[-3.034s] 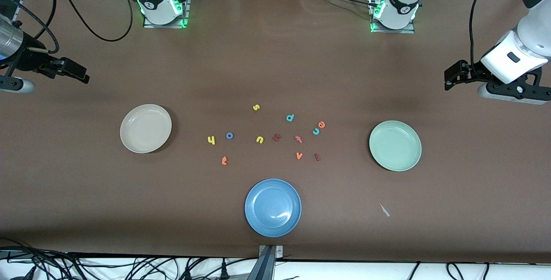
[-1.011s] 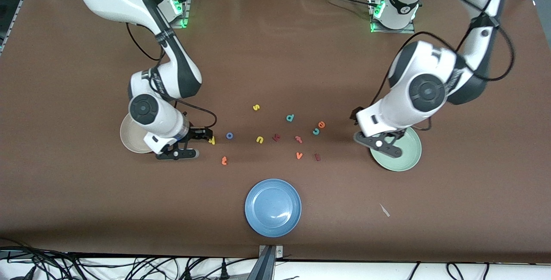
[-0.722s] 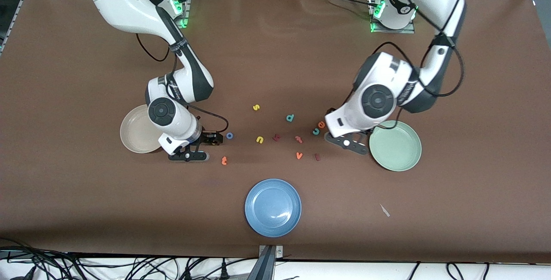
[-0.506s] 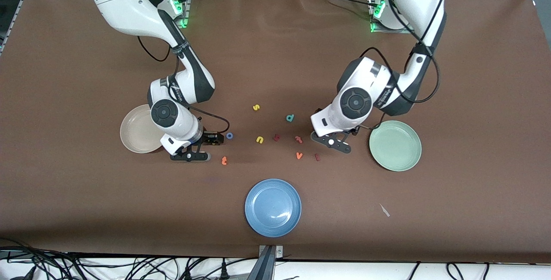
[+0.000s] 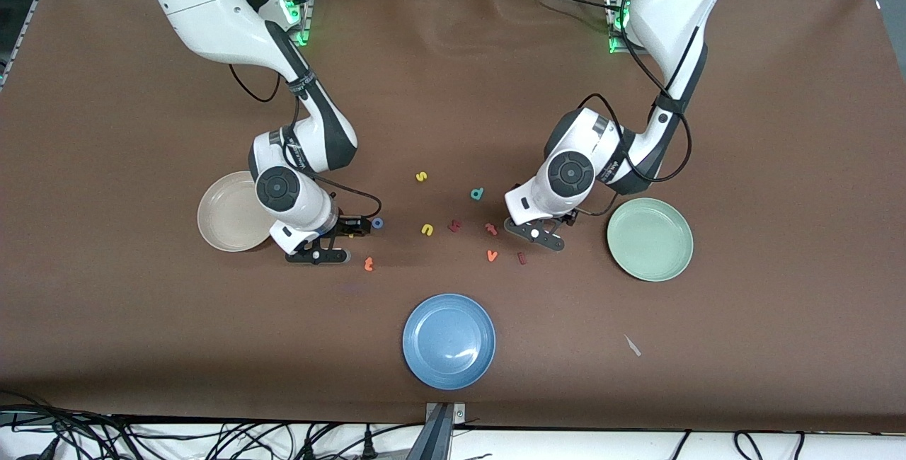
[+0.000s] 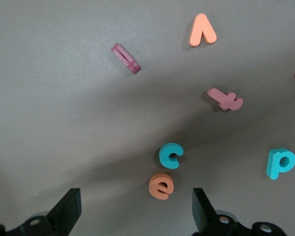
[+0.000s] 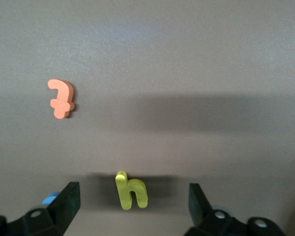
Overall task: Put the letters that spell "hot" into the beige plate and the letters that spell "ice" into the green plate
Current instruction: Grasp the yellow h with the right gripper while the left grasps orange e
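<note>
My right gripper point(image 7: 133, 202) is open, low over the yellow "h" point(image 7: 132, 191), which lies between its fingers untouched. The orange "t" point(image 7: 61, 98) and the blue "o" point(image 5: 378, 222) lie close by. The beige plate point(image 5: 219, 219) sits beside that arm, toward the right arm's end of the table. My left gripper point(image 6: 135, 209) is open over the orange "e" point(image 6: 161, 186), with the teal "c" point(image 6: 170, 155) just beside it. The dark red "i" point(image 6: 125, 58) lies apart from them. The green plate point(image 5: 650, 239) is empty. In the front view the arms hide the "h", "e" and "c".
Other letters are scattered mid-table: yellow "s" point(image 5: 421, 176), yellow "u" point(image 5: 427, 230), a dark red letter point(image 5: 454, 226), pink "t" point(image 5: 490, 228), teal "d" point(image 5: 478, 194), orange "v" point(image 5: 492, 255). A blue plate point(image 5: 449, 341) sits nearest the front camera.
Both arms have swung in from the table's ends toward the letters. The right gripper now hangs over the "h", the left over the "e" and "c". No letter has moved.
</note>
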Motion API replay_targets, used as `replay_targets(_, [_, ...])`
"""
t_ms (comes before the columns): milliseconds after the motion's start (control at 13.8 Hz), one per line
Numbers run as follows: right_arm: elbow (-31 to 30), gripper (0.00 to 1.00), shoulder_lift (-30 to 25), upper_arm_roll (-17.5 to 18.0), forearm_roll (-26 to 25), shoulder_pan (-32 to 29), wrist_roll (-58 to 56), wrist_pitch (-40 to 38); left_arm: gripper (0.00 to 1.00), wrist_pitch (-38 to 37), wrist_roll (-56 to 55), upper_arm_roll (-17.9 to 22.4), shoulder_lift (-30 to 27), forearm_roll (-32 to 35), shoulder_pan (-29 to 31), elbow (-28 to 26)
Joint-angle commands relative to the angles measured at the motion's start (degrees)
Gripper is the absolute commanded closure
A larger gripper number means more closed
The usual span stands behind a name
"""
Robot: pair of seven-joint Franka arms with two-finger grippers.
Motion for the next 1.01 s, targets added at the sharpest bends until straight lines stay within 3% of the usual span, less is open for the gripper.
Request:
replay_targets(0, [0.2,0.16,0.6,0.0,0.7,0.4,0.5,0.0,0.02,2.4,-0.2,0.6,-0.2,-0.4,-1.0,-2.1])
replay_targets(217, [-1.0,0.26,0.6,0.6,3.1,0.4,0.3,-0.4,0.02,4.5,-2.3,0.6,0.5,-0.3,-2.5,-3.0])
replay_targets(506, [-0.9,0.48,0.6,0.6,3.4,0.2,0.3,-1.6,0.37,5.2,-2.3,0.6,0.6,0.0,-2.6,-3.5])
replay_targets(722, [-0.8,0.60,0.6,0.6,4.7,0.1,0.9,-1.5,0.39,5.8,-2.3,0.6,0.6,0.0,-2.7,-4.2])
replay_targets(939, [-0.6,0.63,0.6,0.6,6.9,0.2,0.9,-1.4,0.41,8.8,-2.3,0.6,0.8,0.1,-2.8,-5.7])
